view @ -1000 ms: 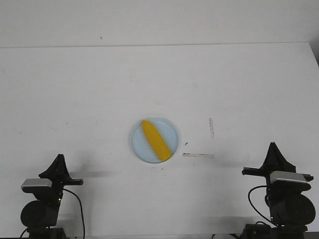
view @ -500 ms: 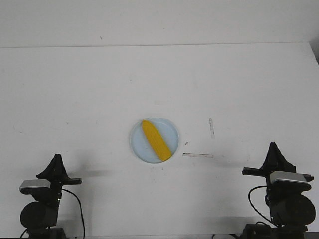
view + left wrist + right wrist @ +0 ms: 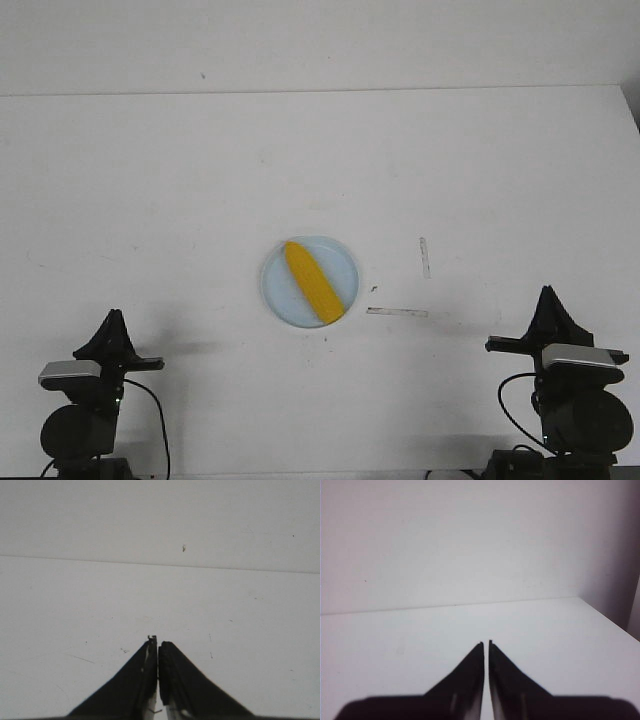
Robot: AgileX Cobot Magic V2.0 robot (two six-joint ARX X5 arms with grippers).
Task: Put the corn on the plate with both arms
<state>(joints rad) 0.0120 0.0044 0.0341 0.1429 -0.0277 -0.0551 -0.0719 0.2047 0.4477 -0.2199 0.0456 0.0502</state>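
Observation:
The yellow corn (image 3: 312, 281) lies at a slant on the pale blue plate (image 3: 278, 285) in the middle of the white table, pointed end toward the far left. My left gripper (image 3: 114, 317) is shut and empty at the near left, well away from the plate. My right gripper (image 3: 547, 292) is shut and empty at the near right. In the left wrist view the gripper (image 3: 158, 643) has its jaws together over bare table. In the right wrist view the gripper (image 3: 486, 643) is likewise closed. Corn does not show in either wrist view; only a sliver of the plate shows at the right edge of the left one.
Two short strips of clear tape (image 3: 397, 312) lie on the table just right of the plate. The table's far edge meets a white wall (image 3: 320, 45). The table's right edge (image 3: 607, 615) shows in the right wrist view.
My left gripper has barely moved since a second ago. The right arm, the corn and the plate have not moved.

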